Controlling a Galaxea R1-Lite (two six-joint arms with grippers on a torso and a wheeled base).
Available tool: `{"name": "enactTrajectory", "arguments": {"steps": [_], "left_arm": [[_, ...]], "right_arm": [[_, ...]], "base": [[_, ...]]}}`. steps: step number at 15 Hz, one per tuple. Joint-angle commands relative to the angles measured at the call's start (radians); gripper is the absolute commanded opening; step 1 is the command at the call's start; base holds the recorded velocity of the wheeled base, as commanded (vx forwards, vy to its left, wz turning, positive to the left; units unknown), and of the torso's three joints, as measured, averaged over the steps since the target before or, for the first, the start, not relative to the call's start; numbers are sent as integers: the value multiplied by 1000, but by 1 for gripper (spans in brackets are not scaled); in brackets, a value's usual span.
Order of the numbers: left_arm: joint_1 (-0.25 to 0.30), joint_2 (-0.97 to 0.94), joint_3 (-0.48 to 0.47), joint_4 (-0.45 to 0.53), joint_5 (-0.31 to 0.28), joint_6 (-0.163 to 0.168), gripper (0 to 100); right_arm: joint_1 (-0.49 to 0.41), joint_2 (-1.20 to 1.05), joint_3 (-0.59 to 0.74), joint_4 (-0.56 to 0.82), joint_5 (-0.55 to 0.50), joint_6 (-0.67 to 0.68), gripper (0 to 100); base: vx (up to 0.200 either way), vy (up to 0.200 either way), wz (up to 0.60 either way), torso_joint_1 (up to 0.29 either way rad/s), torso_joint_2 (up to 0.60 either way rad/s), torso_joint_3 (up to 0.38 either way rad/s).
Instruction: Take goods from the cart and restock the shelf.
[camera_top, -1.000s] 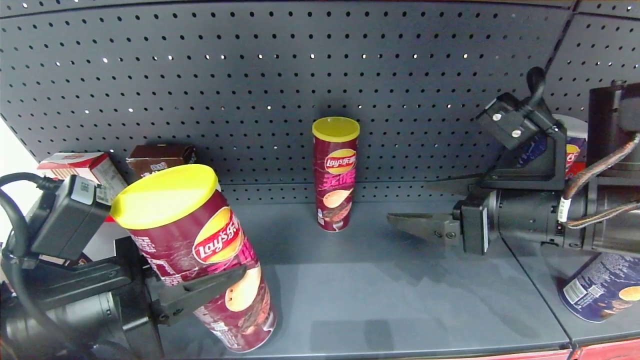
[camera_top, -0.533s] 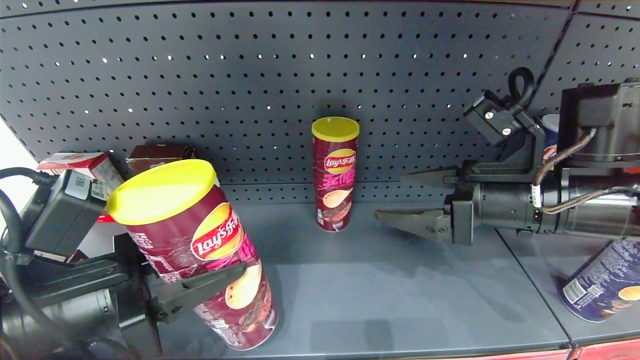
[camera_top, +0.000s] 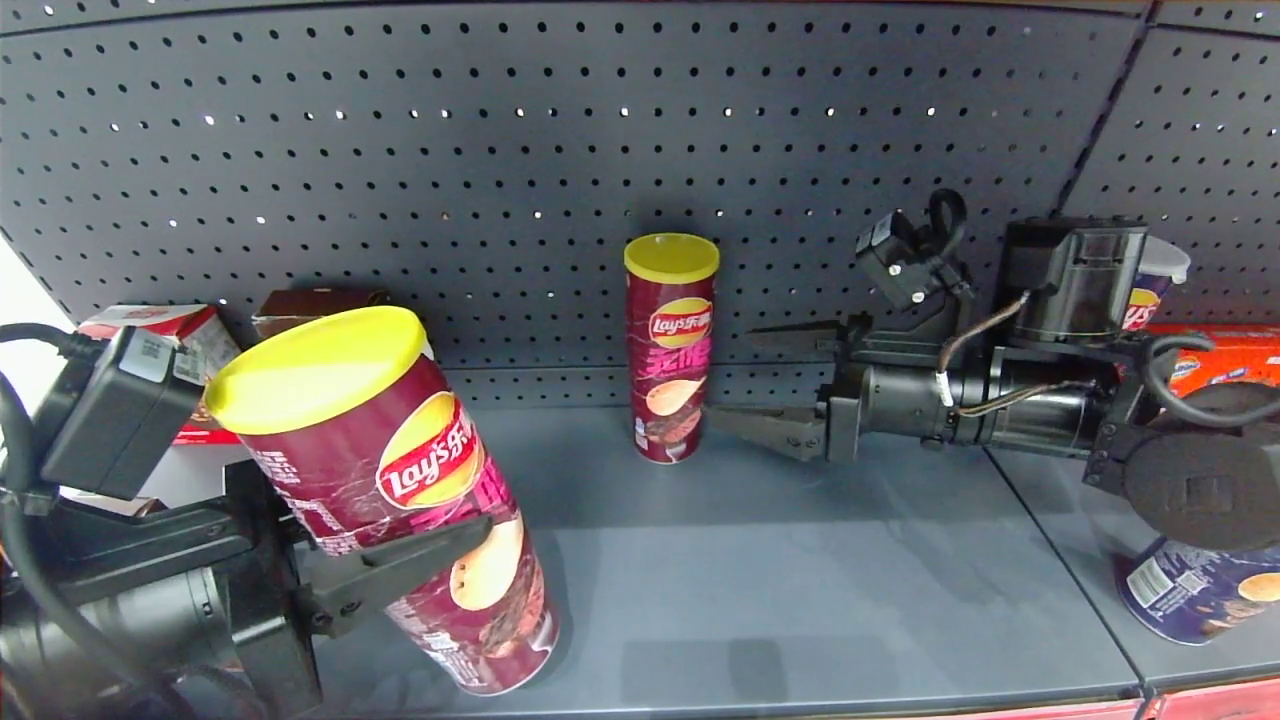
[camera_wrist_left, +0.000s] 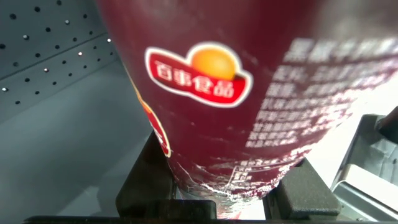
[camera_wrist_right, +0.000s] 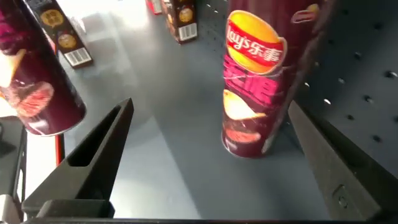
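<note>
Maroon with a yellow lid: held can (camera_top: 390, 500) (camera_wrist_left: 236, 93), clamped at mid-body in the left gripper (camera_top: 440, 530), fingers closed against its sides. Leans with the lid toward the robot's left, base low near the front edge of the grey shelf (camera_top: 800, 580); cannot tell whether touching it.

Farther back, at the middle of the shelf and close to the pegboard (camera_top: 400, 130): standing can (camera_top: 670, 350) (camera_wrist_right: 258, 87) of the same kind, upright. Just to its right, the right gripper (camera_top: 735, 378) (camera_wrist_right: 208, 112), level and pointed at it, jaws spread wide and holding nothing, tips just short of the can's side.

At the far left, against the pegboard: red-and-white box (camera_top: 160, 330) and brown box (camera_top: 310, 305) side by side. On the right, behind the right arm: white-lidded can (camera_top: 1155, 275) and orange box (camera_top: 1220, 360). Near the front right edge: blue can (camera_top: 1200, 590), lying tilted.
</note>
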Motion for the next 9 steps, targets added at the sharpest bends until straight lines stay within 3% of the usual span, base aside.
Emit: {"name": "enactTrajectory", "arguments": {"steps": [1,9], "left_arm": [[0,0,0,0,0,-2,0],[0,0,-2,0,-4,-8,0]], "right_arm": [[-13,46,-7,-26,33,1,100],[-36,147,-118,-52,57,1,100]], "base": [[0,0,0,0,0,0],[0,0,0,0,0,0]]}}
